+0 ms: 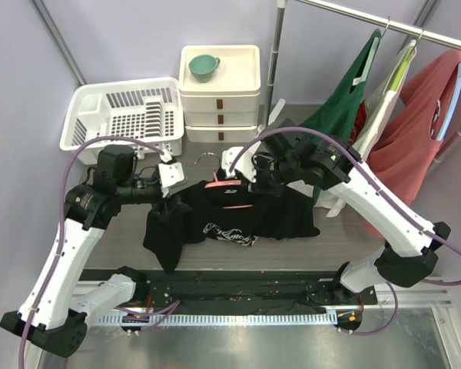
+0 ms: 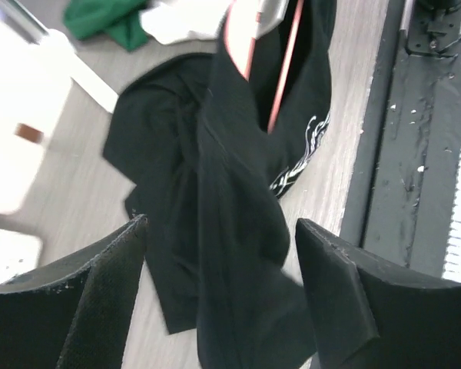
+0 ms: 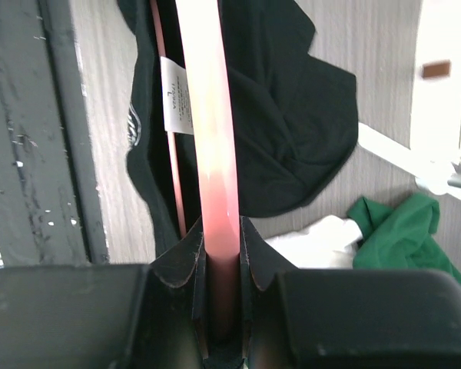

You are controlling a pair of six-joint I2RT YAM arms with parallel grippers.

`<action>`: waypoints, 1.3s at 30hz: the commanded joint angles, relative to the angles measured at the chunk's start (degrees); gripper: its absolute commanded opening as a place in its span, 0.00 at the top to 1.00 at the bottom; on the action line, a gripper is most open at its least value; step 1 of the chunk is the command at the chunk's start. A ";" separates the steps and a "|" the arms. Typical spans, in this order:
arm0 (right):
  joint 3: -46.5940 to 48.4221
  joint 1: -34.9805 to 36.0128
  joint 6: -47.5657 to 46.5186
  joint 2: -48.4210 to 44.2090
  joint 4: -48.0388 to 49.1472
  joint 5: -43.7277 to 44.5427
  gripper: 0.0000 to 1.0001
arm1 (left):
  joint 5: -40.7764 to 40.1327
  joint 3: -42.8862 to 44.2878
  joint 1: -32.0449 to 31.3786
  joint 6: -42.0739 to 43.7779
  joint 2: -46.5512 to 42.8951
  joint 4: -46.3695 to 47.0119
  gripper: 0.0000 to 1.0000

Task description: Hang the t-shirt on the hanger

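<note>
Where the grey tabletop [image 1: 292, 254] spreads out on the arm-base side of the white drawer unit [image 1: 219, 104], you see the black t-shirt [image 1: 238, 219] just in front of that unit. Its collar end is lifted toward the drawers, its white print faces up, and its body trails onto the wood. To the right of the drawer unit hang a salmon-red garment [image 1: 415, 131] and a dark green garment [image 1: 346, 108]. A white dish rack [image 1: 123, 115] sits just to the drawers' left.

The pink hanger [image 3: 211, 115] is in front of the drawer unit, at the shirt's neck, with its hook toward the drawers. Your right wrist view shows black cloth and a white neck label draped beside its bar. Your right pincer [image 3: 219, 227] is clenched on that pink bar, which runs straight out from between its two fingers.

Your left pincer [image 2: 221, 223], front-left of the drawer unit at the shirt's sleeve end, is released. Its fingers [image 2: 100, 284] stand wide apart and a hanging fold of the t-shirt passes between them. You cannot tell whether the cloth touches either finger.

A teal cup [image 1: 203, 67] stands on top of the drawer unit.
</note>
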 commanded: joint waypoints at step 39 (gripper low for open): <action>-1.72 -1.31 1.11 -0.76 1.46 -16.70 0.85 | 2.94 -3.69 -3.94 -4.39 -3.05 6.05 1.00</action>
